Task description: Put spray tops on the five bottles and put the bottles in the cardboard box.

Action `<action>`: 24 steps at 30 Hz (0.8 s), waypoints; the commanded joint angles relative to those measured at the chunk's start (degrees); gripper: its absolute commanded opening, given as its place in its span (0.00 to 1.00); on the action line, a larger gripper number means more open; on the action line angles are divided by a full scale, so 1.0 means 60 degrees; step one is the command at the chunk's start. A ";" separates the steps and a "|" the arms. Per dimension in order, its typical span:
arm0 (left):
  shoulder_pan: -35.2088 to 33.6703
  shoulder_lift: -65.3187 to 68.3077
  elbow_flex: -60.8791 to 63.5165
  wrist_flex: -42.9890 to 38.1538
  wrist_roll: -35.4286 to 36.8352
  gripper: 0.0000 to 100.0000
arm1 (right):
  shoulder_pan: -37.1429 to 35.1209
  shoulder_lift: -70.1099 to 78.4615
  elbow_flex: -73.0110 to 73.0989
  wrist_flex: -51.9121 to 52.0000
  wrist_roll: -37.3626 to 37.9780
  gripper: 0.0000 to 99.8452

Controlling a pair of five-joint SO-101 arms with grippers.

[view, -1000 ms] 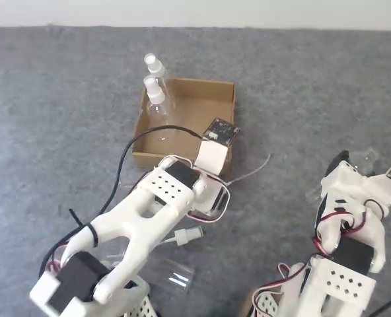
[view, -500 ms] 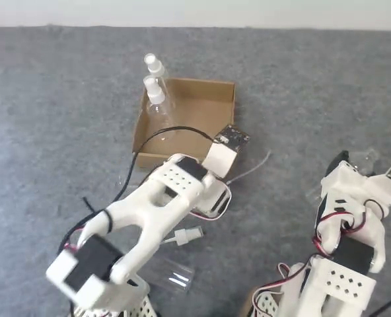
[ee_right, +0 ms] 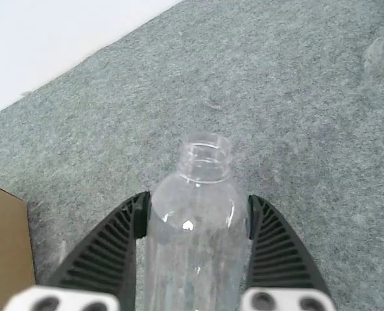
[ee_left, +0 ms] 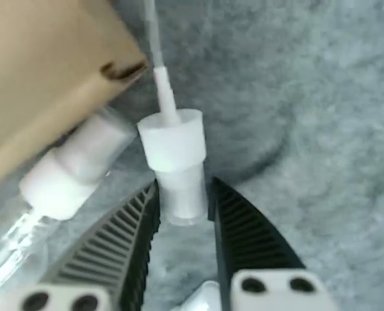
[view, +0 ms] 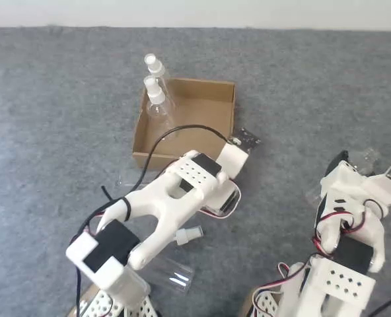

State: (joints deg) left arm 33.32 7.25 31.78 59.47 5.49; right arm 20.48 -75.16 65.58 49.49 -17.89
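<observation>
My left gripper point(ee_left: 183, 188) is closing on a white spray top point(ee_left: 172, 139) with a long dip tube, right by the front corner of the cardboard box point(ee_left: 43, 71). In the high view the left arm point(view: 195, 178) stretches to the box's point(view: 189, 109) near right corner. My right gripper point(ee_right: 197, 202) is shut on a clear bottle point(ee_right: 205, 155) with a bare open neck, held at the table's right side point(view: 366, 158). Two bottles with spray tops point(view: 157, 99) stand at the box's far left corner.
Under the left arm a loose spray top point(view: 189, 234) and a clear topless bottle point(view: 172, 274) lie on the grey carpet. Another white spray top point(ee_left: 72, 168) on something clear lies against the box wall. Open carpet spreads between the two arms.
The left arm has lowered its gripper a little and turned it slightly by the box's near right corner. The right arm and its bottle have stayed put.
</observation>
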 commanded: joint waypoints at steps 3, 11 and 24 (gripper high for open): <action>0.0278 -0.0220 -0.0432 0.0117 -0.0425 0.06 | 0.0095 -0.0168 -0.0161 -0.0256 -0.0015 0.02; 0.0381 -0.0249 -0.0667 0.0571 -0.0542 0.05 | 0.0095 -0.0168 -0.0161 -0.0256 -0.0015 0.02; 0.0352 -0.2872 -0.1253 0.2315 -0.0601 0.04 | 0.0081 -0.0168 -0.0161 -0.0256 -0.0015 0.02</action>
State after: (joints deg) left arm 35.69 -2.59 27.21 71.08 2.42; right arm 20.48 -75.16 65.58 49.49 -17.89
